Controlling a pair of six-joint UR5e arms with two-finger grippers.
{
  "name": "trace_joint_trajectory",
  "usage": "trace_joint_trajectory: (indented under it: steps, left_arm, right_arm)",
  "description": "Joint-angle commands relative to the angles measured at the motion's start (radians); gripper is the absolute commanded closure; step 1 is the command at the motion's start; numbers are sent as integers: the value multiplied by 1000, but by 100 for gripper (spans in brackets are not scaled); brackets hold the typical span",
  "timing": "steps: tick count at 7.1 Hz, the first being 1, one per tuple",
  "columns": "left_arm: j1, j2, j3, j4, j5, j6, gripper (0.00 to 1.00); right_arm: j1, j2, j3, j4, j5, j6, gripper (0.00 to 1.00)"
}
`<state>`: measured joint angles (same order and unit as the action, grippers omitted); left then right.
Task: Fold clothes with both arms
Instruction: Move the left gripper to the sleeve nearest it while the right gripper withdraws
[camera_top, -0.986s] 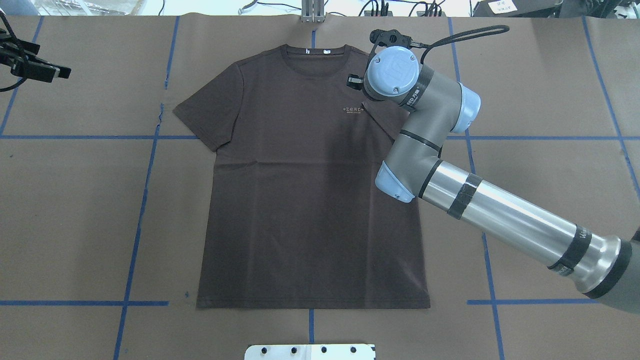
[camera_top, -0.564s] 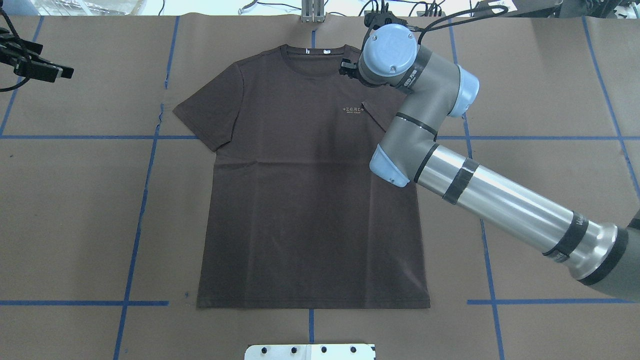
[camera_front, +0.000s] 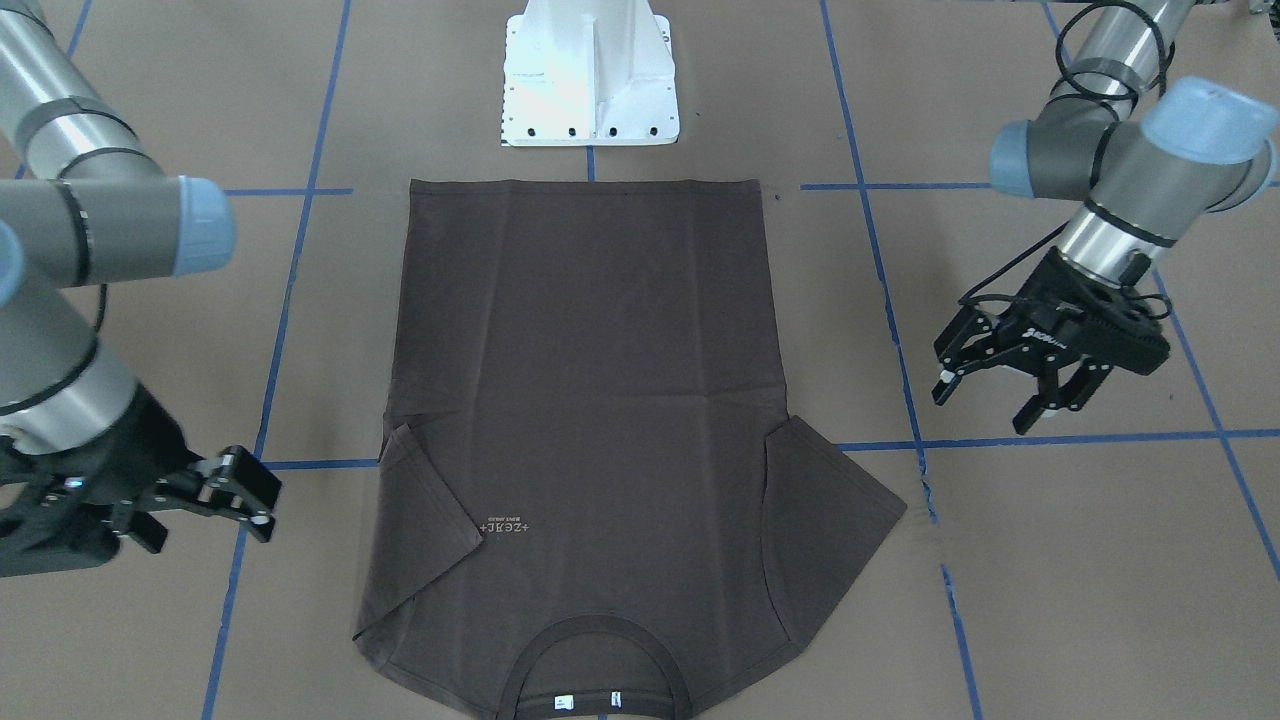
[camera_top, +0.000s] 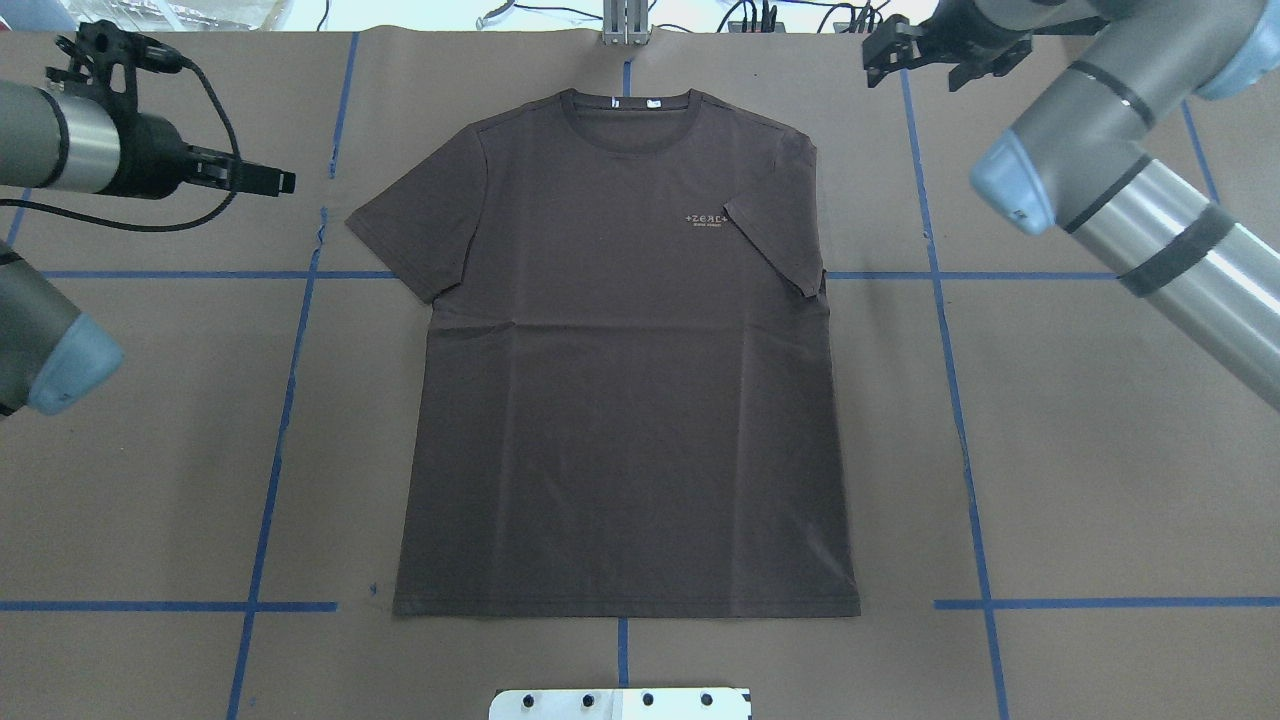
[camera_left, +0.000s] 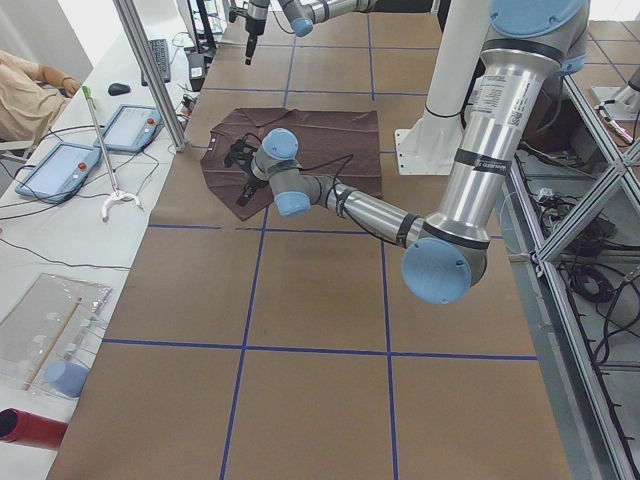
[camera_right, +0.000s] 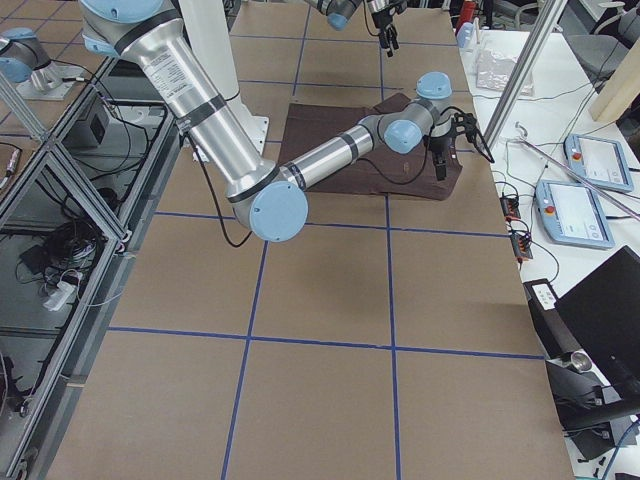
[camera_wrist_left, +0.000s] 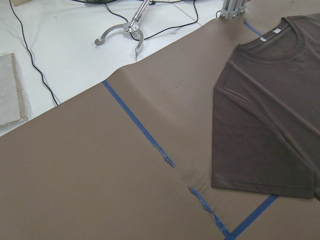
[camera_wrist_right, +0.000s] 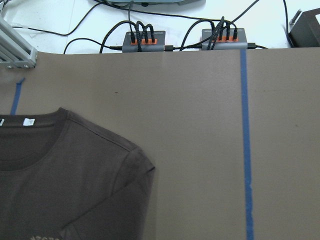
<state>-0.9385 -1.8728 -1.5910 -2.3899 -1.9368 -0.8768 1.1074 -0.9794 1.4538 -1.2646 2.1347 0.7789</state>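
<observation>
One brown T-shirt (camera_top: 620, 380) lies flat and face up on the paper-covered desk (camera_top: 1100, 450), criss-crossed with blue tape lines (camera_top: 290, 380). Its long axis runs from hem to collar. The hem (camera_top: 625, 605) points at the white pedestal (camera_top: 620, 703) just off that end, and the ribbed collar (camera_top: 625, 125) with its white tags (camera_top: 632, 101) points away, toward the desk's far edge. Pale lettering (camera_top: 707, 219) sits on the chest. The sleeve on the robot's right (camera_top: 775, 240) is folded inward over the shirt body, its edge touching the lettering. The opposite sleeve (camera_top: 410, 240) is spread out flat on the paper.

Both arms hang clear of the shirt. The left pincer (camera_front: 990, 400) hovers off the spread sleeve's side, well apart from the cloth, with its black fingers (camera_front: 1033, 410) spread and nothing between them. The right pincer (camera_top: 918, 62) is off the shoulder that carries the folded sleeve, near the collar end and out beyond the shirt's outline, its jaws likewise parted and empty.

Past the collar end, off the desk's edge, two grey cable hubs (camera_wrist_right: 145, 40) with orange ports lie on a white surface. A metal grabber tool (camera_wrist_left: 122, 32) lies there too, among loose black cables. A seated person's sleeve (camera_left: 25, 85) shows at that side, near two tablets (camera_left: 95, 145).
</observation>
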Motion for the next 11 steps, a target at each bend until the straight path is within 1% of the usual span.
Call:
trace_joint_trajectory:
  steps: [1, 2, 3, 4, 5, 7, 11]
  left_arm:
    - [64, -87, 139, -2, 125, -193, 36]
    - [67, -133, 219, -6, 193, -205, 39]
    - [76, -173, 292, -17, 215, -202, 40]
    - [96, -201, 380, -69, 243, -202, 41]
    - [122, -228, 429, -80, 287, -205, 41]
    - [124, -230, 433, -81, 288, -194, 43]
    - [124, -216, 405, -80, 275, -148, 44]
  right_arm:
    - [98, -108, 52, 7, 109, -118, 0]
    - [98, -129, 74, 7, 108, -116, 0]
    - [98, -130, 76, 8, 105, -116, 0]
    - [98, -131, 76, 7, 105, -116, 0]
    - [98, -130, 76, 8, 102, -115, 0]
    - [98, -130, 74, 7, 102, -116, 0]
    - [98, -131, 74, 7, 99, -115, 0]
